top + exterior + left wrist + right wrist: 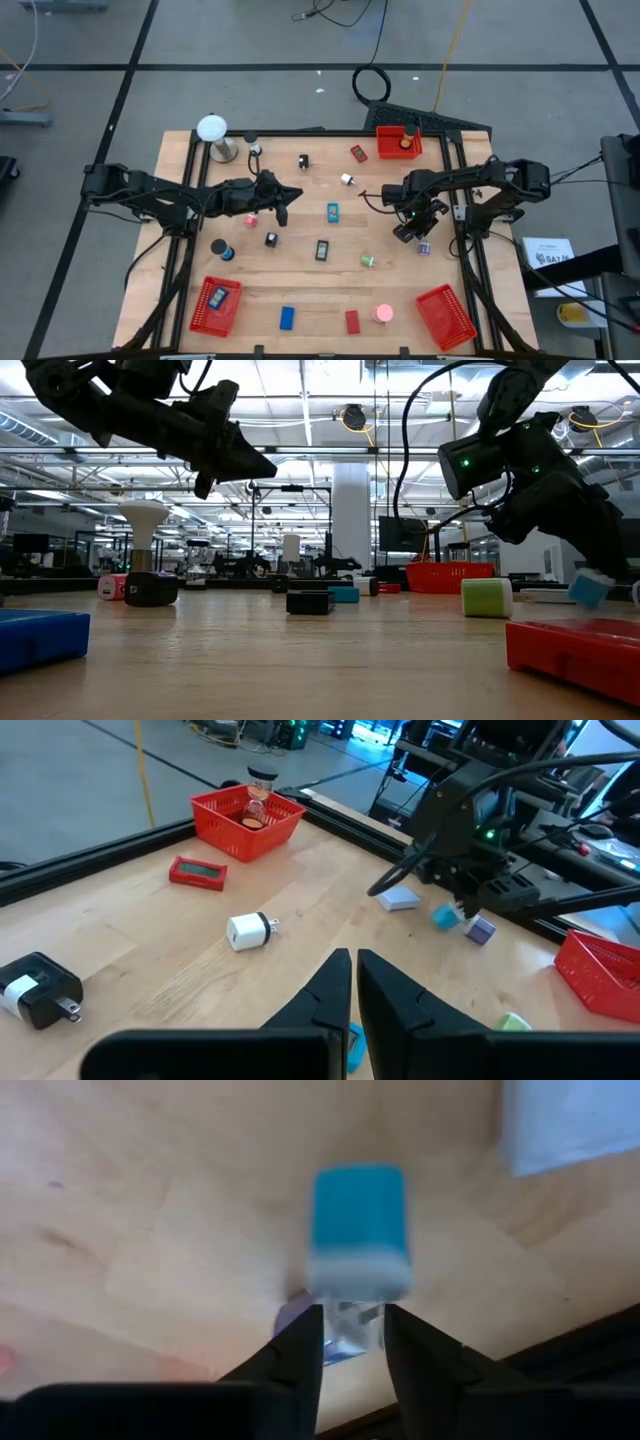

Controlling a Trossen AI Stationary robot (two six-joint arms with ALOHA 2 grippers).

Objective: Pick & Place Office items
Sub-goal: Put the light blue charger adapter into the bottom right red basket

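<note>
Two things worry me here. My right gripper [352, 1315] is at the 3 o'clock edge of the counter [300, 280], low down. A small teal piece [360, 1220] sticks out past its tips. Only the piece's clear end sits between the fingers, which stand a little apart. I cannot tell if they are really pinching it or just beside it.

First worry: with such a small hold, the teal piece could slip or tip over and drop. It is near the counter's edge, so it might bounce off onto the floor.

Second worry: a purple piece [481, 928] lies just beside the teal one. If I go down or pinch again, I could bump it or grab both.

The red mesh basket [445, 315] waits at 5 o'clock. A loose hold may not last that far.

My left gripper [353, 960] is closed and empty, hanging over the counter's middle toward 9 o'clock.
</note>
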